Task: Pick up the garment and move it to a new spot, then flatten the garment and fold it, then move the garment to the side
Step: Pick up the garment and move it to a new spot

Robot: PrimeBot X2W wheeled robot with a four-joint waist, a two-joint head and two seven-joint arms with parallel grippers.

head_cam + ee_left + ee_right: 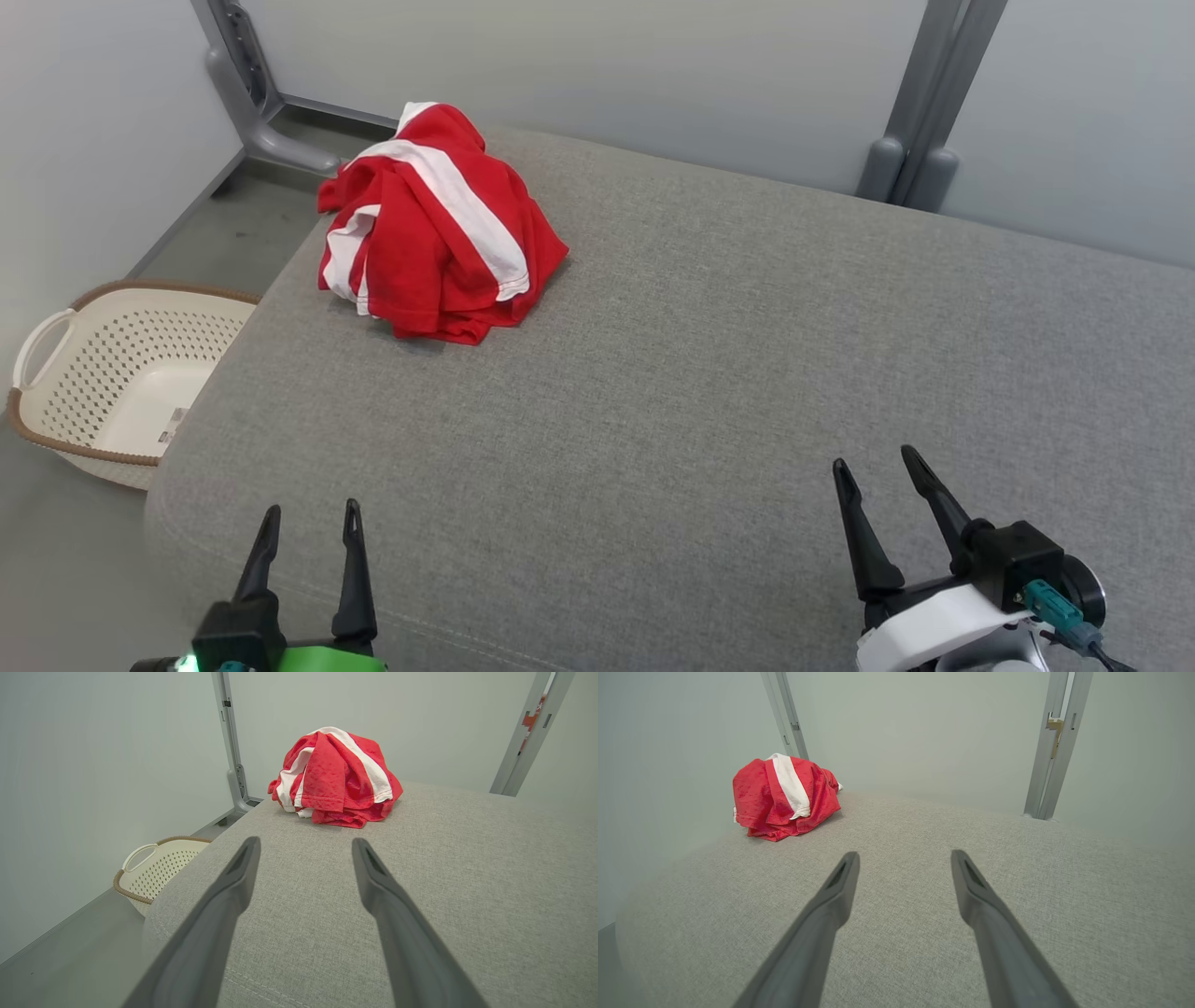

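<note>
The garment (434, 229) is a red piece with white stripes, bunched in a heap at the far left corner of the grey padded surface (709, 373). It also appears straight ahead in the left wrist view, garment (336, 777), and at the upper left in the right wrist view, garment (784, 795). My left gripper (313, 527) hovers open near the front left edge, well short of the heap. My right gripper (878, 467) stands open at the front right, far from the heap. Nothing sits between the fingers of either one.
A cream perforated laundry basket (112, 373) with a brown rim stands on the floor left of the surface, basket (154, 870). Grey frame posts (920, 103) rise behind the surface against pale walls. Another post (243, 84) stands behind the heap.
</note>
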